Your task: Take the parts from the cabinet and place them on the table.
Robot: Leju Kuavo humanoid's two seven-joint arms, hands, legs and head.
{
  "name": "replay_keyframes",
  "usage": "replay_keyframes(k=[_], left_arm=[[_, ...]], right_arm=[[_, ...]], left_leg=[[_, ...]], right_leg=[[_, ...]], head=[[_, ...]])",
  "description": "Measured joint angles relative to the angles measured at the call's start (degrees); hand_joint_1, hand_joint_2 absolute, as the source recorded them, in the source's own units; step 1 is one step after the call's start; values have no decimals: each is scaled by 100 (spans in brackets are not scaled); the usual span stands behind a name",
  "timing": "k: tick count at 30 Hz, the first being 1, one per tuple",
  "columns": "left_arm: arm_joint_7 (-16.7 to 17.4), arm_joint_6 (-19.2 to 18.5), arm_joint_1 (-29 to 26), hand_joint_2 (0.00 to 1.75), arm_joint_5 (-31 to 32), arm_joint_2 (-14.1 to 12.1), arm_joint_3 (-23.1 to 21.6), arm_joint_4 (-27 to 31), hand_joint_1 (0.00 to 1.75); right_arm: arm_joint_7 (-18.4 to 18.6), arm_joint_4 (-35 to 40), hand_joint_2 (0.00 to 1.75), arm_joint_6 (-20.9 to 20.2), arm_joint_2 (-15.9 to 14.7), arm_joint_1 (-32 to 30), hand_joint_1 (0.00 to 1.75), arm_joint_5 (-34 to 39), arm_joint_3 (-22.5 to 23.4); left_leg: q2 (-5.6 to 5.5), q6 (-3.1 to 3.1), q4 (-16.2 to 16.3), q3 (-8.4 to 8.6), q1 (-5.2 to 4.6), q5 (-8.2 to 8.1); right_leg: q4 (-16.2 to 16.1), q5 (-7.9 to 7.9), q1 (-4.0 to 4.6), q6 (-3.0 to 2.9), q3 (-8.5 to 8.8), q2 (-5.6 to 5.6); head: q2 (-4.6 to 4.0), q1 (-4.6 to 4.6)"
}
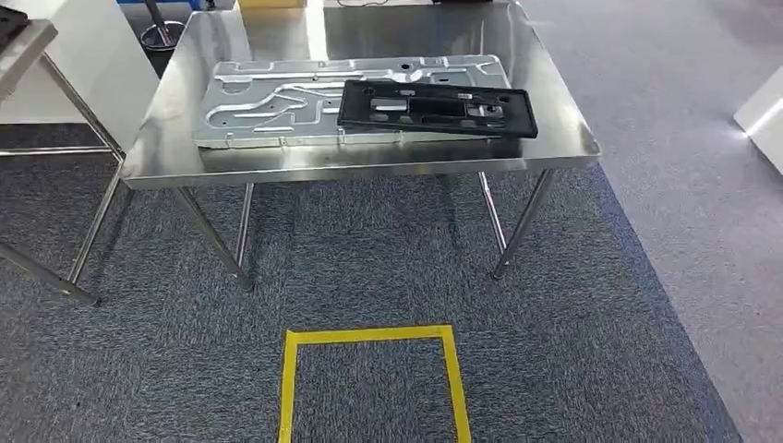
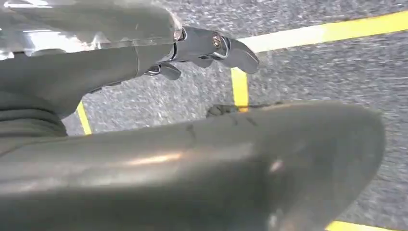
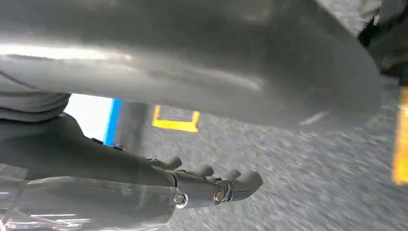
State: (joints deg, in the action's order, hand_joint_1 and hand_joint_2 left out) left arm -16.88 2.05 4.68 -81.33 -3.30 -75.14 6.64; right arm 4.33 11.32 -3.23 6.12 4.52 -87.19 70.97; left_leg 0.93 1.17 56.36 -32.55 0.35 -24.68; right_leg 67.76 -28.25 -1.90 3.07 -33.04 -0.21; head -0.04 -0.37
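Lying flat on the steel table (image 1: pixel 166 157) is a big silver metal plate (image 1: pixel 268 106), and a black plastic frame (image 1: pixel 439 109) rests on top of that plate's right part, its near edge reaching almost to the table's front rim. On the grey carpet (image 1: pixel 138 369) in front of the table, a square of yellow tape (image 1: pixel 369 334) is marked out. The left hand (image 2: pixel 211 50) hangs over the carpet near a yellow tape line, fingers loosely apart and holding nothing. The right hand (image 3: pixel 211 185) hangs the same way, fingers slightly curled yet separated, empty as far as the blurred picture lets me judge. At the far left of the table stands another steel stand (image 1: pixel 28 51).
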Motion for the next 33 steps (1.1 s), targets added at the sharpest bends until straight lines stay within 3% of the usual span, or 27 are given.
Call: replay_keyframes(k=[1, 2, 3, 5, 6, 7, 8, 10, 11, 12, 13, 15, 16, 17, 18, 21, 22, 23, 25, 26, 27, 28, 29, 30, 31, 32, 33], left_arm=[[4, 9, 5, 0, 26, -40, -18, -2, 0], [9, 20, 12, 0, 40, -83, -35, -11, 0], [18, 24, 26, 0, 50, -101, -55, -13, 0], [20, 37, 46, 0, 81, -160, -92, -17, 0], [20, 42, 30, 0, 92, -182, -107, -17, 0], [18, 50, 30, 0, 92, -202, -118, -22, 0], [11, 55, 20, 0, 92, -208, -125, -22, 0], [-22, 57, 22, 0, 88, -223, -133, -22, 0], [-48, 59, 26, 0, 81, -230, -136, -22, 0], [-87, 57, 25, 0, 72, -245, -136, -22, 0], [-129, 50, 26, 0, 55, -254, -138, -22, 0], [-208, 35, 41, 0, 29, -269, -138, -22, 0], [-234, 31, 55, 0, 18, -271, -138, -22, 0], [-262, 26, 78, 0, -15, -285, -136, -22, 0], [-284, 17, 91, 0, -22, -287, -136, -22, 0], [-219, 17, 86, 0, -72, -289, -136, -22, 0], [-170, 20, 88, 0, -96, -289, -136, -22, 0], [-122, 35, 96, 0, -120, -287, -136, -22, 0], [-59, 68, 96, 0, -146, -287, -136, -22, 0], [-33, 77, 92, 0, -164, -287, -136, -22, 0], [-2, 81, 92, 0, -190, -287, -136, -22, 0], [13, 81, 94, 0, -199, -287, -136, -22, 0], [24, 81, 94, 0, -208, -287, -136, -22, 0], [26, 79, 94, 0, -207, -287, -136, -22, 0], [35, 72, 95, 0, -207, -287, -136, -22, 0], [44, 66, 96, 0, -210, -287, -136, -22, 0], [46, 61, 101, 0, -210, -285, -136, -22, 0]], right_arm=[[39, -4, 0, -2, 26, 8, 0, 6, -2], [53, -13, 0, -9, 68, 27, 0, 22, -2], [57, -15, 0, -11, 79, 28, 0, 31, -2], [61, -26, 0, -13, 125, 30, 0, 39, -2], [61, -33, 0, -13, 158, 19, 0, 39, -4], [55, -33, 0, -13, 171, 25, 0, 42, -2], [28, -33, 0, -11, 186, 27, 0, 50, -2], [-32, -33, 0, -11, 193, 28, 0, 63, -2], [-90, -33, 0, -11, 193, 26, 0, 63, -4], [-111, -33, 0, -11, 193, 27, 0, 63, -4], [-138, -33, 0, -13, 193, 27, 0, 59, -4], [-157, -33, 0, -18, 193, 27, 0, 9, -26], [-159, -33, 0, -40, 193, 30, 0, -11, -48], [-159, -33, 0, -59, 197, 43, 0, -44, -72], [-159, -33, 0, -79, 201, 45, 0, -66, -96], [-151, -33, 0, -83, 199, 46, 0, -103, -153], [-151, -33, 0, -81, 199, 53, 0, -103, -177], [-151, -33, 0, -81, 199, 55, 0, -105, -190], [-142, -35, 0, -88, 201, 55, 0, -103, -208], [-122, -35, 0, -85, 201, 54, 0, -92, -219], [-61, -33, 0, -83, 201, 57, 0, -72, -225], [-17, -33, 0, -83, 201, 61, 0, -59, -225], [35, -33, 0, -83, 201, 63, 0, -48, -225], [81, -33, 0, -85, 201, 68, 0, -42, -225], [116, -33, 0, -90, 201, 73, 0, -42, -225], [168, -33, 0, -101, 201, 87, 0, -42, -227], [173, -31, 0, -107, 199, 98, 0, -42, -227]], left_leg=[[-3, -33, 49, -64, 9, 26], [-3, -63, 99, -137, -14, 40], [2, -114, 121, -168, -10, 89], [2, -199, 112, -237, 0, 200], [-2, -249, 111, -271, 6, 236], [-25, -268, 188, -314, 38, 79], [-31, -279, 400, -409, 36, -226], [-37, -290, 1236, -630, 44, -887], [-39, -299, 1679, -713, 43, -1083], [-40, -297, 1897, -705, 43, -1084], [-40, -289, 1877, -583, 41, -937], [-41, -257, 1241, -54, 41, -512], [-46, -228, 757, 300, 38, -439], [-55, -186, 232, 665, 13, -600], [-55, -160, -75, 804, -10, -674], [-47, -51, -69, 680, -43, -585], [-15, 9, -109, 632, 13, -490], [-9, 64, -108, 563, 8, -435], [-4, 106, -103, 421, -2, -318], [-3, 110, -96, 345, -8, -257], [4, 102, -77, 259, -12, -189], [4, 88, -49, 165, -12, -131], [5, 72, -10, 59, -10, -77], [3, 49, 36, -48, -5, -37], [1, 28, 87, -129, -2, 0], [1, -5, 137, -191, -7, 26], [3, -34, 191, -245, -21, 53]], right_leg=[[-533, 10, -17, 1, 385, 1], [-973, -150, 16, -4, 629, 12], [-1130, -227, 49, -75, 686, 34], [-1113, -202, 82, -132, 586, 37], [-1145, -141, 58, -224, 534, 26], [-1152, -80, 54, -296, 493, -10], [-1152, -35, 63, -353, 431, -10], [-1141, 74, 100, -412, 297, -23], [-1129, 136, 124, -422, 212, -31], [-1110, 187, 141, -426, 129, -32], [-1083, 237, 152, -423, 35, -31], [-1020, 319, 157, -404, -128, -25], [-992, 354, 160, -385, -189, -22], [-961, 390, 175, -354, -233, -23], [-943, 435, 179, -315, -259, -36], [-984, 596, 160, -215, -290, -46], [-939, 520, 152, -172, -323, -33], [-796, 239, 142, -151, -393, -11], [-61, -487, 118, -116, -573, -2], [344, -707, 107, -95, -649, -3], [677, -739, 98, -76, -681, -3], [773, -590, 90, -63, -625, -3], [654, -340, 74, -55, -459, -4], [332, -108, 55, -53, -185, -4], [-134, -16, 43, -57, 164, -4], [-670, -157, 38, -72, 560, -1], [-1082, -297, 89, -106, 772, 11]], head=[[0, 0], [0, 6], [0, -13], [0, -13], [0, -7], [0, -7], [0, -13], [0, -13], [0, -18], [0, -13], [0, -15], [-2, -15], [0, -17], [0, -17], [0, -9], [0, -11], [0, -4], [0, -7], [0, 2], [0, -2], [0, 2], [0, -2], [0, 0], [0, -2], [0, -2], [0, -2], [0, -10]])
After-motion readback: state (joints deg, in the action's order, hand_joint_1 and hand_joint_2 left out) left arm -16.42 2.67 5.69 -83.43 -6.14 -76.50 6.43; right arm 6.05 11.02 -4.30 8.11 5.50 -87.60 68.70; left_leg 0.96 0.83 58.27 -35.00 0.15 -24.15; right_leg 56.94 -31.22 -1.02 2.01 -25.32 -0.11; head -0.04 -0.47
